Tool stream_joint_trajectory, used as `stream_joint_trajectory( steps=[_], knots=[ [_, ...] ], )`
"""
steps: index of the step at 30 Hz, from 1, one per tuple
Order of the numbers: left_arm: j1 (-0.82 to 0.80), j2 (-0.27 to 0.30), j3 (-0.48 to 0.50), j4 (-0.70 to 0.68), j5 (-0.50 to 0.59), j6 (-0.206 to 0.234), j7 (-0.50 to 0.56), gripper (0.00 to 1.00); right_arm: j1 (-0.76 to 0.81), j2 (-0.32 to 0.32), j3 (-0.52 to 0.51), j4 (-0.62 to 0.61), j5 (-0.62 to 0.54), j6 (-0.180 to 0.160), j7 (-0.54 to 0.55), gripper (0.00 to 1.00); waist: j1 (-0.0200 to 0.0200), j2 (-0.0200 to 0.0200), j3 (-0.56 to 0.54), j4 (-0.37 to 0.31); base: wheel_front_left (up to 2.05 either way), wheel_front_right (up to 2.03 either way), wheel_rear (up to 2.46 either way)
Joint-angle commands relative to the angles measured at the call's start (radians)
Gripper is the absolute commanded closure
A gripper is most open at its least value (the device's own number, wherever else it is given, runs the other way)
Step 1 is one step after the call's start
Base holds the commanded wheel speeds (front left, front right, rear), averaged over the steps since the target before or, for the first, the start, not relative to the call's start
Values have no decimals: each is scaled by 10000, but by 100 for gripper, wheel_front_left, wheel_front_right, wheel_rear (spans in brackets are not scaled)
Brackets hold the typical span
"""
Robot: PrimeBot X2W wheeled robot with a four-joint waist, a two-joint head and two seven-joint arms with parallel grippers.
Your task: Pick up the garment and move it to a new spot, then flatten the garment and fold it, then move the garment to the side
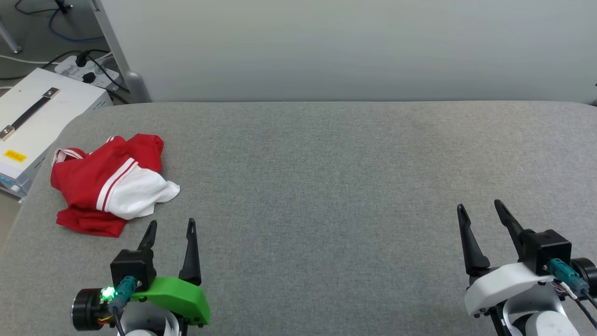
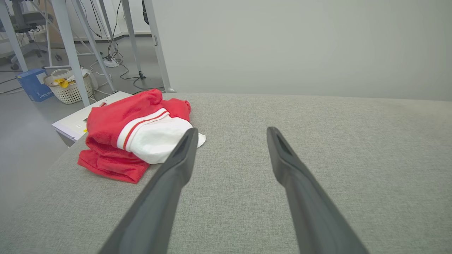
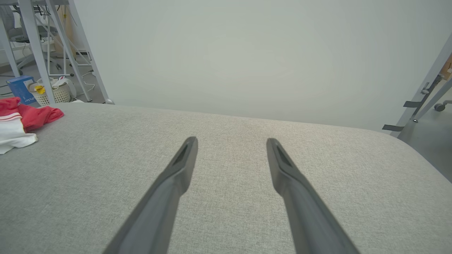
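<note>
Head view has the garment (image 1: 107, 186) lying crumpled on the grey table (image 1: 326, 163), close to its left edge and toward the far-left corner. It is a red heap with a white sleeve and red-and-white stripe trim turned up on top. On the floor beyond that corner, the left wrist view shows a white latticed basket (image 2: 70, 92) with something yellow and something pale in it, too small to identify. A blue box (image 2: 33, 84) stands just beside the basket, and whether it is open or what it holds cannot be told. A white case (image 1: 37, 116) with a dark strap handle sits shut against the table's left edge. The shirt's folds hide most of its body. In the left wrist view (image 2: 116, 141) a dark finger (image 2: 176, 165) crosses in front of the sleeve's lower edge. In the right wrist view the picture's left border cuts the shirt (image 3: 31, 114) off. The left end effector (image 1: 171, 223), on a green housing, sits near the table's near edge. Its jaws are spread wide and hold nothing, and the fingers point toward the far edge, just short of the shirt and apart from it. The right end effector (image 1: 479, 205), on a white housing, is near the near-right corner, also spread wide, holding nothing, and well apart from the shirt.
</note>
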Motion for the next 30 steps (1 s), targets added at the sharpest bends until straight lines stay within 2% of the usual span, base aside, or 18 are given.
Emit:
stream_joint_trajectory(
  steps=[1, 30],
  knots=[
    [-22, -19, 21, 92, -48, -72, -113, 0, -136, -7, -28, 80, 108, -3, -120, 0, 0, 39, -4, -3, 0, 0, 0],
    [-65, -32, -50, 701, -323, -370, -714, 0, -367, -10, 30, 743, -68, -5, -712, 0, 0, 64, 52, -58, 0, 0, 0]
  ],
)
